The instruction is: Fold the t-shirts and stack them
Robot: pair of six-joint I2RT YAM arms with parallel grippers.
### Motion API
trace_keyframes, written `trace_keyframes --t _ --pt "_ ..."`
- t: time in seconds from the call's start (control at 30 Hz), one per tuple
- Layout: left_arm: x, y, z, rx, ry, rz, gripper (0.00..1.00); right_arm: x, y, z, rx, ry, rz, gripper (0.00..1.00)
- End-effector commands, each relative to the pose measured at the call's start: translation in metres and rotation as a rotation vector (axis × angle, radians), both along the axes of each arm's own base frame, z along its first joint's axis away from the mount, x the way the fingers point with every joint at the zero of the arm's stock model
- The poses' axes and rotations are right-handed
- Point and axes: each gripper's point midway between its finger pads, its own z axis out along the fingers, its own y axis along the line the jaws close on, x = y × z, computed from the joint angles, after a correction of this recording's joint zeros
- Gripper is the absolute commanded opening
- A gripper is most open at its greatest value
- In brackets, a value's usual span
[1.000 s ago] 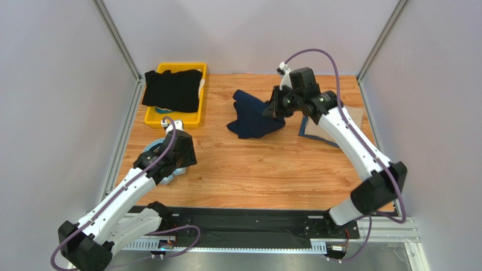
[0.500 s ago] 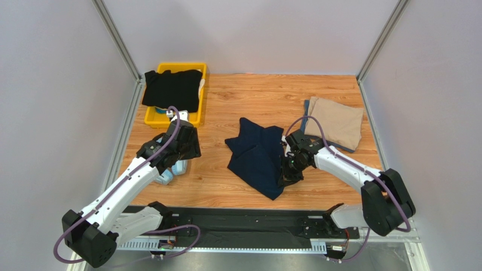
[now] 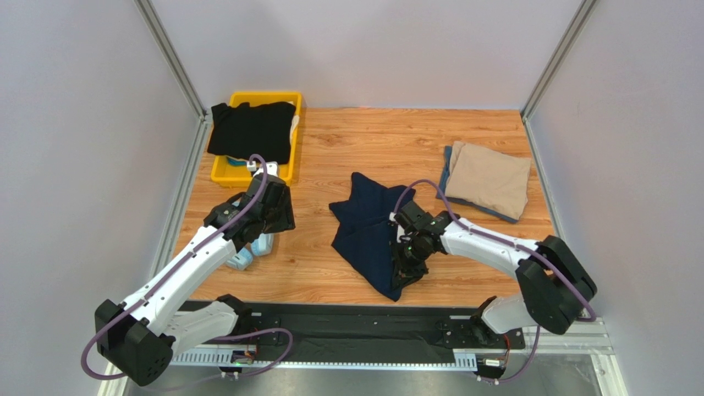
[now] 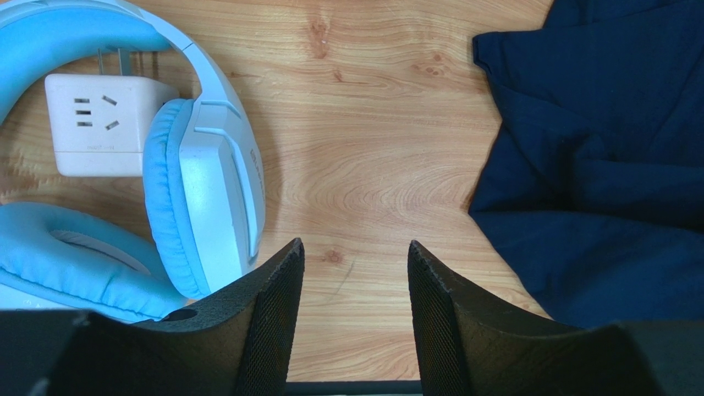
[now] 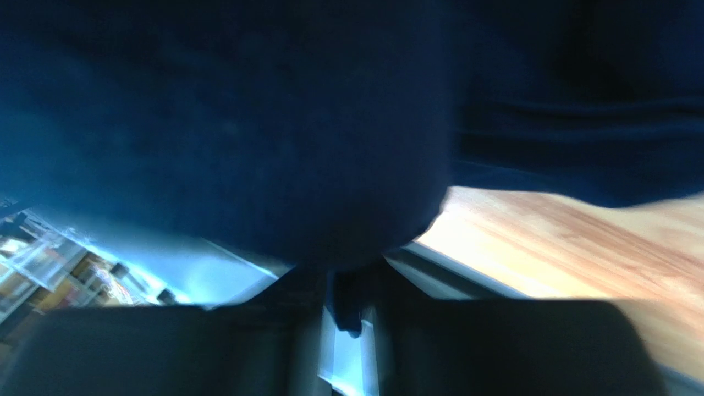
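Note:
The dark navy t-shirt (image 3: 369,233) lies crumpled near the middle of the table, its near corner close to the front edge. My right gripper (image 3: 406,257) sits low at its right edge. In the blurred right wrist view the jaws (image 5: 347,301) stand almost together with a fold of navy cloth (image 5: 248,124) between them. A folded tan t-shirt (image 3: 492,176) rests at the far right. The black t-shirt (image 3: 252,132) drapes over the yellow bin (image 3: 248,176). My left gripper (image 3: 268,216) (image 4: 354,245) hangs open over bare wood, left of the navy t-shirt (image 4: 595,165).
Light blue headphones (image 3: 246,254) (image 4: 202,181) lie just left of my left gripper, with a white power adapter (image 4: 95,124) beside them. A darker blue cloth edge (image 3: 447,177) shows under the tan t-shirt. Metal frame posts run along both table sides.
My right arm has swung the navy t-shirt from the far side, beside the tan t-shirt, down to the near middle of the table. My left gripper has shifted slightly away from the front edge.

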Motion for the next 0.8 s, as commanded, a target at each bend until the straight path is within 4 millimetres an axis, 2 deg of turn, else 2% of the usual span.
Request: trace_keyframes --t 0.0,0.03,0.07,0.1,0.13,0.17,0.2,0.27,0.3,0.4,0.47,0.57,0.6,0.7,0.73,0.77 --pt "0.008 -0.005 0.009 -0.004 -0.027 -0.032 0.56 -0.009 0.021 0.01 0.008 0.016 0.074 0.45" --pt "0.009 -0.006 0.009 -0.006 -0.027 -0.038 0.56 -0.008 0.021 0.011 -0.006 0.005 0.075 0.52" --pt "0.009 -0.007 0.007 -0.004 -0.021 -0.039 0.56 -0.001 0.024 0.022 0.007 -0.037 0.075 0.61" --pt "0.01 -0.007 0.008 -0.005 -0.021 -0.043 0.56 0.004 0.02 0.027 -0.015 -0.07 0.07 0.75" --pt "0.01 -0.009 0.007 -0.006 -0.015 -0.048 0.56 0.012 0.02 0.037 -0.017 -0.117 0.064 0.79" --pt "0.011 -0.01 0.007 -0.007 -0.014 -0.051 0.56 0.02 0.019 0.05 -0.015 -0.178 0.058 0.82" --pt "0.01 -0.01 0.006 -0.007 -0.009 -0.053 0.56 0.038 0.016 0.068 -0.035 -0.261 0.03 0.82" --pt "0.01 -0.012 0.004 -0.012 -0.001 -0.058 0.56 0.058 0.009 0.086 -0.058 -0.367 0.023 0.81" --pt "0.01 -0.012 0.004 -0.013 -0.003 -0.058 0.56 0.075 0.009 0.102 -0.051 -0.424 -0.008 0.81" --pt "0.009 -0.013 0.001 -0.013 0.008 -0.062 0.56 0.113 -0.003 0.115 -0.092 -0.515 -0.076 0.8" --pt "0.008 -0.013 0.0 -0.013 0.01 -0.065 0.56 0.135 -0.003 0.118 -0.088 -0.558 -0.11 0.81" --pt "0.006 -0.011 -0.002 -0.009 0.017 -0.064 0.55 0.17 -0.018 0.106 -0.157 -0.574 -0.18 0.81" --pt "0.005 -0.011 -0.003 -0.01 0.02 -0.063 0.55 0.181 -0.026 0.089 -0.203 -0.535 -0.199 0.81" --pt "0.001 -0.009 -0.007 -0.009 0.027 -0.059 0.55 0.202 -0.03 0.075 -0.246 -0.523 -0.212 0.82" --pt "0.0 -0.009 -0.008 -0.011 0.028 -0.059 0.55 0.206 -0.03 0.063 -0.273 -0.506 -0.199 0.82" --pt "-0.002 -0.007 -0.012 -0.008 0.037 -0.057 0.55 0.215 -0.03 0.063 -0.284 -0.531 -0.211 0.82"
